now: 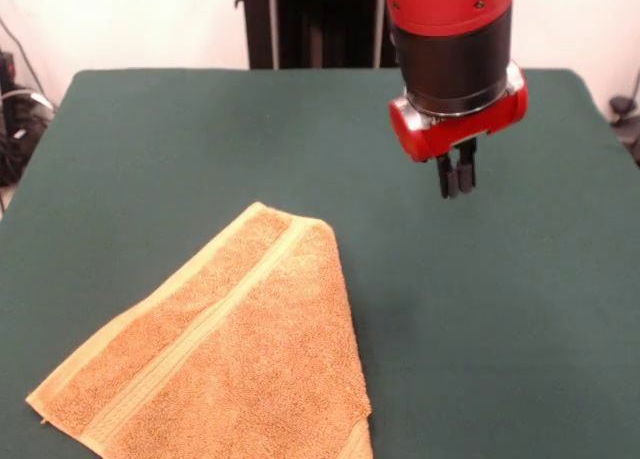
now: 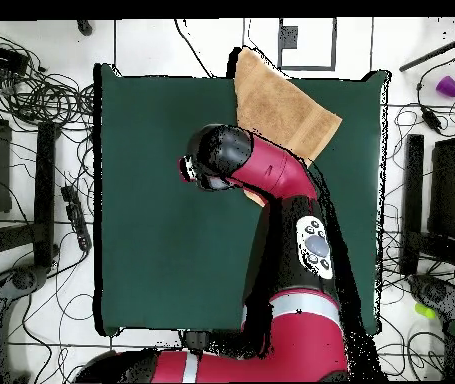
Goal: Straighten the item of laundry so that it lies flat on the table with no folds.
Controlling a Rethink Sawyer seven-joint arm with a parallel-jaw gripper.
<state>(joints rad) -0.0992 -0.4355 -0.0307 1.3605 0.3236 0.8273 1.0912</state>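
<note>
Orange-yellow terry towel, small and with smoother, paler woven bands running along its length, lies at the near left of the large dark green felt-like table in the front view, its lower part running out of the picture at the bottom edge. Its outline there is not rectangular: the cloth narrows to a blunt point toward the table's middle, and the right edge falls steeply as a straight diagonal, consistent with a corner folded over, so the towel is not lying fully flat. One woven band runs parallel to the left edge from the lower left corner up to the point; a second band shows at the lower right near the picture's bottom. In the overhead view the towel sits at the table's top edge, right of centre, partly overhanging that edge and partly covered by the arm. Farther back in the front view, well apart from the towel and to its right, the red and black gripper hangs above bare felt, clear of the surface. Its two dark fingers point straight down and stand pressed close together, clenched on nothing.
</note>
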